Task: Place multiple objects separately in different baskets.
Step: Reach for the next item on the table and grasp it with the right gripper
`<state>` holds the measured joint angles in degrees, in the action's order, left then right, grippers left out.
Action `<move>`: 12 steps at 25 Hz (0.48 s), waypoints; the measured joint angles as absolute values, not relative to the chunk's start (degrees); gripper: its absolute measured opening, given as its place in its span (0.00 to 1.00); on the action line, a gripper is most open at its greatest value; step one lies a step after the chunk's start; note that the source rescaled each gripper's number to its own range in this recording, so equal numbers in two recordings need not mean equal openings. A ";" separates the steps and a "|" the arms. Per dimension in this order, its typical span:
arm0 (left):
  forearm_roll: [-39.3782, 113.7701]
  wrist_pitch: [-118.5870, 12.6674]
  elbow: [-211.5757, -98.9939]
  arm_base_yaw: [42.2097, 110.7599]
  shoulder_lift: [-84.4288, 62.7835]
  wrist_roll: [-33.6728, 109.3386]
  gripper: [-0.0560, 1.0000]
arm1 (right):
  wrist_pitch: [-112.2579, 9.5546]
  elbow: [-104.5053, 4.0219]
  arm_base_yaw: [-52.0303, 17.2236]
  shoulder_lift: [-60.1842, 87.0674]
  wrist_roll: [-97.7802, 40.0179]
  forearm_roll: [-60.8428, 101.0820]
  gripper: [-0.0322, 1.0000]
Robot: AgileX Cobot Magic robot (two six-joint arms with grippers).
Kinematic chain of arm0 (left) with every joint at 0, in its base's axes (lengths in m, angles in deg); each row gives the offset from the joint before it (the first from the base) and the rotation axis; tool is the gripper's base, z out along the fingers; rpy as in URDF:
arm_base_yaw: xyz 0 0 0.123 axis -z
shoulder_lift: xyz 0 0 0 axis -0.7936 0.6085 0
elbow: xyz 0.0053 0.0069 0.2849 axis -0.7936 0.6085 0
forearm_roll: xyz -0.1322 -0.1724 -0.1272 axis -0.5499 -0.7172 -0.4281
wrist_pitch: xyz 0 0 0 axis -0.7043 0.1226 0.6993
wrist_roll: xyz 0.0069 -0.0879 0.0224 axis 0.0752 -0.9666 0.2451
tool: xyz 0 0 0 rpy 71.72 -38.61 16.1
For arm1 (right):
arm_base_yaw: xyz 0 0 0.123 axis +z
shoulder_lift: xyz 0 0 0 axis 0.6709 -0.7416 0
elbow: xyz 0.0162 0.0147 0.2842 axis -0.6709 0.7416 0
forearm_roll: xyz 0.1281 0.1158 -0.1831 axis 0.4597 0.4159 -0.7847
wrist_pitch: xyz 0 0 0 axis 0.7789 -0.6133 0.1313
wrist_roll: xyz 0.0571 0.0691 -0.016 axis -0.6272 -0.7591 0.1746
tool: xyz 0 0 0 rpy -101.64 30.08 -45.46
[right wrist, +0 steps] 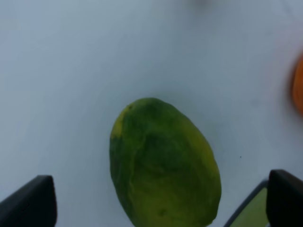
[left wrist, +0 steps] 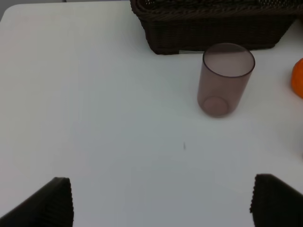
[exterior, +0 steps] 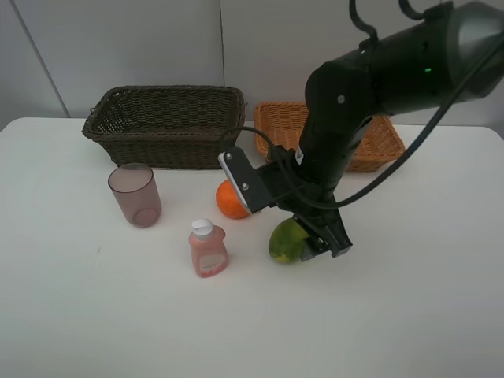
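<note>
On the white table (exterior: pixel 79 315), before the orange-tan basket (exterior: pixel 383 143), the right gripper (right wrist: pixel 156 201) is coming down to the green mango (exterior: pixel 285 241), jaws spread wide and clear of its sides. An orange (exterior: pixel 229 201) lies just beside it. Pink bottle (exterior: pixel 208 250) and mauve cup (exterior: pixel 135 194) stand upright near the dark brown basket (exterior: pixel 165 126). The left gripper (left wrist: pixel 161 203) is likewise released, above bare table.

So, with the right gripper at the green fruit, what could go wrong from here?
The green fruit is rounded and lies below the open jaws of the right gripper; it may roll or slip out as they close. The orange sits close beside the wrist and could get nudged.
</note>
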<state>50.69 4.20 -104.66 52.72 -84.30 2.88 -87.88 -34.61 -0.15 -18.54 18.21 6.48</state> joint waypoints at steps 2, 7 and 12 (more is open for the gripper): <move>50.69 4.20 -104.66 52.72 -84.30 2.88 0.97 | -87.33 -34.61 -0.15 -19.68 18.99 5.84 0.93; 50.69 4.20 -104.66 52.72 -84.30 2.88 0.97 | -85.99 -34.61 -0.15 -22.19 19.53 2.77 0.93; 50.69 4.20 -104.66 52.72 -84.30 2.88 0.97 | -83.80 -34.61 -0.15 -24.15 19.58 0.36 0.93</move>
